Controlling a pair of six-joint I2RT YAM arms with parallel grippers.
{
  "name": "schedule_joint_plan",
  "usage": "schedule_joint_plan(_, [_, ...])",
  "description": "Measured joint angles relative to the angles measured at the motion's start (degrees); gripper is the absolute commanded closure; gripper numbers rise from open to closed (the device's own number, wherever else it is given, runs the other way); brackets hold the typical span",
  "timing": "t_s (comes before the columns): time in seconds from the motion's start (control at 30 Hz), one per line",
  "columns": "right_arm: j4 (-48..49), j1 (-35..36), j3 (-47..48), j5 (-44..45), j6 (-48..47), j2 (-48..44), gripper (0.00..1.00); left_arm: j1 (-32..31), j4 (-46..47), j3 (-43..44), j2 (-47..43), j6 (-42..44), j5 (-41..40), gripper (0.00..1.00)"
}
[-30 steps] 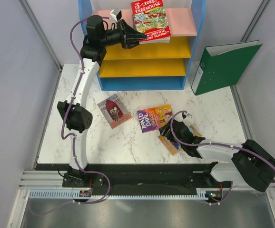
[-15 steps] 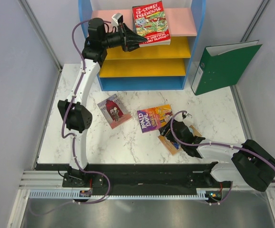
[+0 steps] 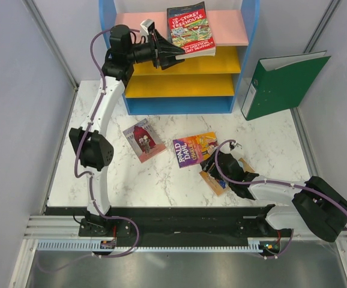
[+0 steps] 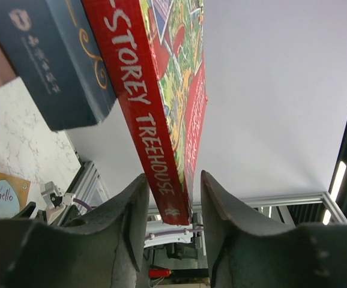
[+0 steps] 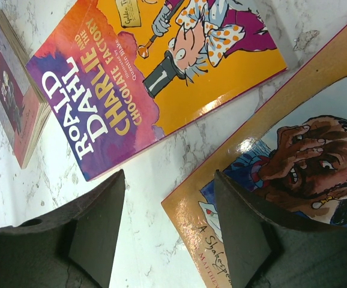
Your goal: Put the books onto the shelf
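Looking from the top camera, you have your left tool [image 3: 173, 55] up at the shelf [image 3: 179, 105], at the front edge of its pink top board [image 3: 229, 27]. The red-green Treehouse book [image 3: 190, 27] lies on that board, cover up, its near edge jutting past the front. In your left wrist view the book's red edge [image 4: 167, 78] runs between the left tool's [image 4: 172, 180] two fingers. The fingers stand parted, with a thin gap on each side of the book, so nothing is pinched. A dark blue book [image 4: 53, 54] sits close against the Treehouse book on that same board; you cannot tell from here how the two overlap.

Your right tool [image 3: 213, 167] is low over the marble desk [image 3: 269, 144], near the front right. Its fingers are spread wide and hold nothing. In your right wrist view the tool [image 5: 168, 180] straddles bare desk and the corner of an orange Shakespeare book [image 5: 293, 150]. That book [image 3: 214, 181] lies flat, partly hidden by the arm.

Just beside it lies the Roald Dahl book [image 3: 194, 148], flat and cover up. A small maroon-grey book [image 3: 143, 139] lies further left, apart from the others.

A green ring binder [image 3: 281, 84] stands to the right of the shelf.
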Motion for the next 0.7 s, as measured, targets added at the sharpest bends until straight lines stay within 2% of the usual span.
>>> schedule_joint_plan(0.2, [-0.1, 0.0, 0.1, -0.2, 0.0, 0.0, 0.32, 0.3, 0.2, -4.2, -2.6, 1.6, 0.0, 0.46])
schedule_joint_plan(0.47, [-0.1, 0.0, 0.1, -0.5, 0.0, 0.1, 0.32, 0.3, 0.3, -8.5, -6.0, 5.0, 0.1, 0.45])
schedule_joint_plan(0.7, [-0.1, 0.0, 0.6, -0.8, -0.3, 0.6, 0.32, 0.3, 1.0, -12.7, -9.7, 7.3, 0.2, 0.49])
